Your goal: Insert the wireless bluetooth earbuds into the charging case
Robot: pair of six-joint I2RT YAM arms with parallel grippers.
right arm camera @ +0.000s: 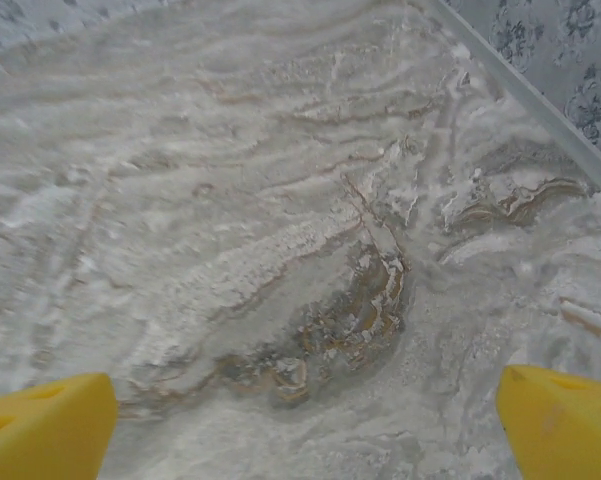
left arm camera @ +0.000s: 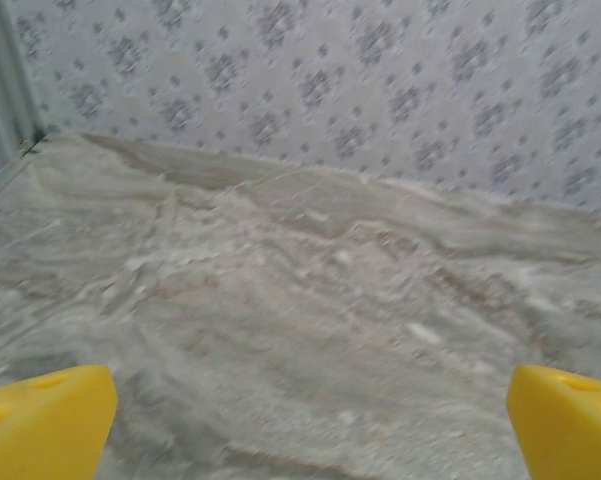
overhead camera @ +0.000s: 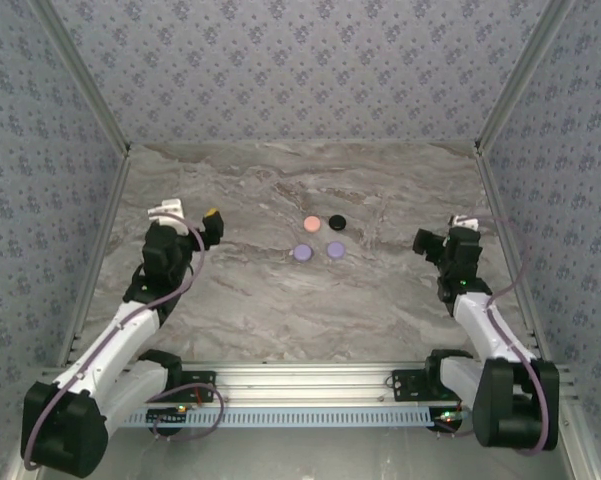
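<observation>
**Overhead view, read left to right.**

Far left: patterned wall. At lower to middle left is your left arm, and its left gripper is over the marble table, well apart from the objects. In the left wrist view its yellow fingertips sit at the two bottom corners of the frame; the pincer is spread wide, with only tabletop between the tips.

Centre of the frame: four round discs in a loose two-by-two cluster, none touching. The upper row has one pink disc and, just to its right, one black disc; the lower row has two lilac discs, the left lilac disc and the right lilac disc. That makes four discs: one pink, one black, two lilac. A stretch of bare marble separates the cluster from each arm.

The earbuds are too small to make out at this size; you cannot tell whether any lies on or beside a disc.

Middle right: your right arm. The right gripper is near the right wall and well apart from the cluster; in the right wrist view its yellow fingertips also sit at the bottom corners, spread wide over veined marble and holding nothing.

Bottom edge: one metal rail carries both arm bases.
</observation>
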